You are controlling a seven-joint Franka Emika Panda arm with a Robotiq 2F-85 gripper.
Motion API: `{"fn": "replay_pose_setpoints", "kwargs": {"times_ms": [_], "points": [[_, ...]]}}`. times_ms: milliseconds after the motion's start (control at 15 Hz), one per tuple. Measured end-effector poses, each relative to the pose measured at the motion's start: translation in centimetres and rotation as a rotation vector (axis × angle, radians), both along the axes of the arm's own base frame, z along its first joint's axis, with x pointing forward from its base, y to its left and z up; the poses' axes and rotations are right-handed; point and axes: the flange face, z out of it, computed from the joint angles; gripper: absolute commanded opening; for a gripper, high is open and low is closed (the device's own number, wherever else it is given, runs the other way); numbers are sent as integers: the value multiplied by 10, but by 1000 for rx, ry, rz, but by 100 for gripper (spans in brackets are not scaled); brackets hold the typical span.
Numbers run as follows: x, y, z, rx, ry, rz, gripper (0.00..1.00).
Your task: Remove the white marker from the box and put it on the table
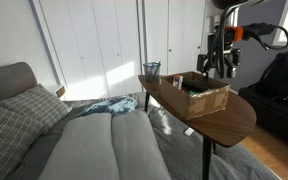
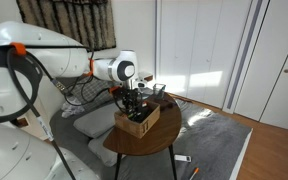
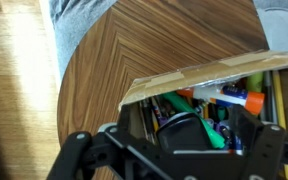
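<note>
The tan cardboard box (image 1: 206,98) stands on the dark-brown wooden table (image 1: 224,122), and shows in both exterior views (image 2: 137,122). In the wrist view its taped flap (image 3: 189,78) edges a heap of several markers. A white marker (image 3: 216,95) with an orange end lies near the top of the heap, beside a green marker (image 3: 213,133). My gripper (image 3: 189,138) is open and hangs just over the box's contents, with its fingers on either side of a black item. It holds nothing. It is directly above the box in both exterior views (image 1: 221,62) (image 2: 134,100).
A dark mesh cup (image 1: 151,70) stands at the table's far end from the gripper. A grey couch (image 1: 74,140) with cushions and a blue cloth (image 1: 109,105) lies beside the table. Bare tabletop (image 3: 114,60) shows beside the box. White closet doors stand behind.
</note>
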Motion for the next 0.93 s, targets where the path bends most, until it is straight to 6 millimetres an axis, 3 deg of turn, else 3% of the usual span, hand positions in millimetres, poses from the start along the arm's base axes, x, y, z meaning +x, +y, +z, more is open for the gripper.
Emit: {"fn": "replay_pose_setpoints", "kwargs": {"times_ms": [267,600,733,867,933], "points": [[2,0,4,10,-15,-4,100],[25,20,20,165,-223,-59,100],[35,27,16,194,-287,-79,99],[46,29,7,207,-332,-100,87],[52,29,1,212,-346,-112,73]]}}
